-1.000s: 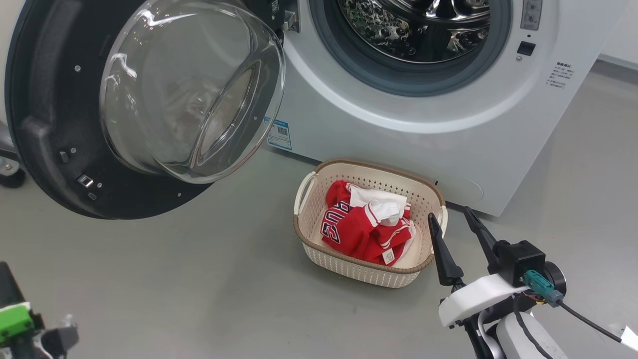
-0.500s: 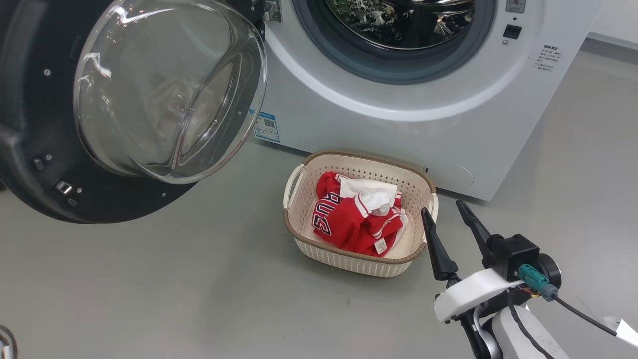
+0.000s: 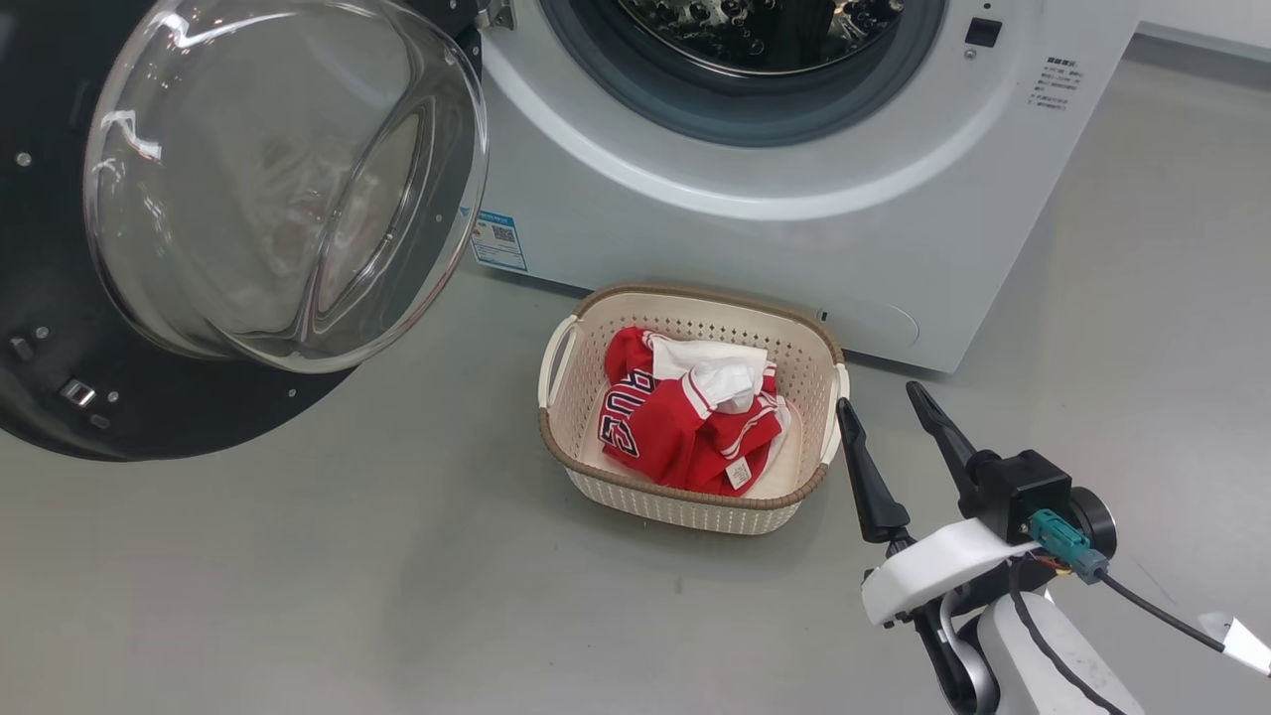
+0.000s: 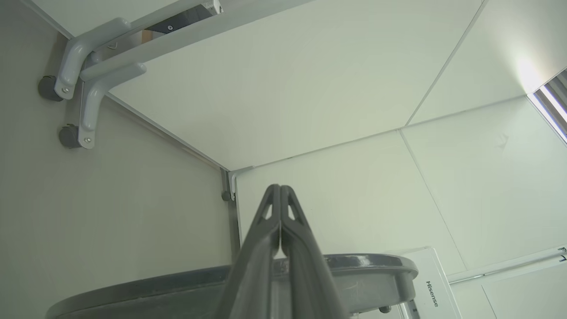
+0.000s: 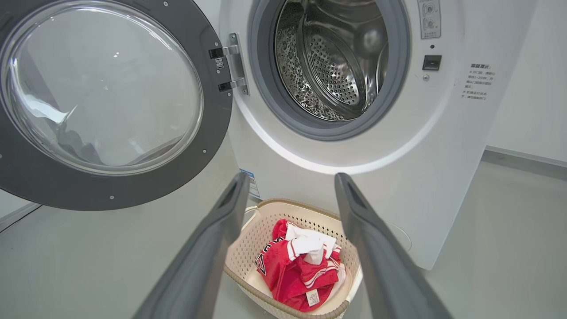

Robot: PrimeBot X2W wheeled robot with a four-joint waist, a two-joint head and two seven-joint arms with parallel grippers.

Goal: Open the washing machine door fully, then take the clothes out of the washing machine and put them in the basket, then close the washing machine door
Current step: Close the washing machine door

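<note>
The washing machine [image 3: 695, 248] stands at the top of the head view. The washing machine door [image 3: 149, 417] is swung wide open to the left, its glass bowl facing me. In the right wrist view the steel drum [image 5: 336, 66] looks empty. The basket [image 3: 695, 296] sits on the floor in front of the machine, and the clothes [image 3: 675, 437], red jerseys with white lining, lie bunched inside it. My right gripper [image 3: 877, 395] is open with nothing in it, just right of the basket's right handle. My left gripper [image 4: 280, 190] is shut on nothing, pointing over the door's rim [image 4: 363, 266] at white wall panels.
Grey floor [image 3: 298, 596] spreads to the left of the basket and in front of it. Grey frame legs with casters [image 4: 71, 88] stand by the wall. A black cable [image 3: 1152, 611] trails from my right wrist. The right wrist view looks past its fingers [image 5: 212, 239] at basket and drum.
The head camera has shifted, so machine, door and basket sit further left and higher. A green and black part at the lower left has left the picture. The right gripper stays open beside the basket.
</note>
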